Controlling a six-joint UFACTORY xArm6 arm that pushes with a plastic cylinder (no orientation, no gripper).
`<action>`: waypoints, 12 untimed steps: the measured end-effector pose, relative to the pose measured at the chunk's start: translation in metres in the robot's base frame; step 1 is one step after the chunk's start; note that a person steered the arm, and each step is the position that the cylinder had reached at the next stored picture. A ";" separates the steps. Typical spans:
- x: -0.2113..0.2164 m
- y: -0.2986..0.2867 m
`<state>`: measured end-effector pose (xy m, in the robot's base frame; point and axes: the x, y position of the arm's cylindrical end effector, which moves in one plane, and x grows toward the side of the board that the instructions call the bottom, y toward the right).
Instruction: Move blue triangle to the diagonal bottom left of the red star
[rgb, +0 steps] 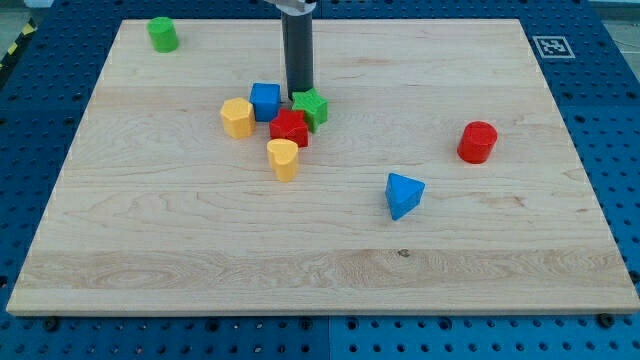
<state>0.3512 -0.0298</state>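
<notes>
A fiducial tag (548, 46) marks the board's (200, 250) top-right corner; no readable writing. My tip (299, 95) has no jaws and sits between blue cube (265, 101) and green star (311, 107), just above red star (289, 129). Blue triangle (403, 194) lies well apart, lower right, open wood around it.

Rod upright, entering from the view's top, left of centre. My tip (300, 95) down at counter level, far half.

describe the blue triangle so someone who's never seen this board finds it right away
Start at the wooden board and find the tight cluster of blocks under my tip, above the centre. From there go toward the view's bottom right: the blue triangle sits alone on bare wood, left of and below the red cylinder. The other blue block, the blue cube, is packed into the cluster.
</notes>
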 end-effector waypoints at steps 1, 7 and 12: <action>0.000 0.000; 0.084 0.058; 0.133 0.078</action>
